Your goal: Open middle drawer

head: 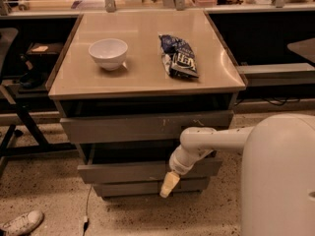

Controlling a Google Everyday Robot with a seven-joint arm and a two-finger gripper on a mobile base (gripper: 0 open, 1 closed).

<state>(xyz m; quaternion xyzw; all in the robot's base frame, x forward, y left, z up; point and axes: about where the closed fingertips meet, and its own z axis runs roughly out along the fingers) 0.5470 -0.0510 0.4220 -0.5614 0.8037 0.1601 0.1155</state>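
Note:
The grey cabinet has three drawer fronts. The middle drawer is a wide, plain grey front with a dark gap above it, and it stands a little further forward than the narrow bottom front. The taller top front has small pale scratch marks. My gripper hangs tip-down from the white arm. It is in front of the right part of the middle drawer's lower edge and overlaps the bottom front.
On the cabinet's beige top stand a white bowl and a blue snack bag. My white body fills the lower right. A dark chair frame and a shoe are at the left. A cable lies on the speckled floor.

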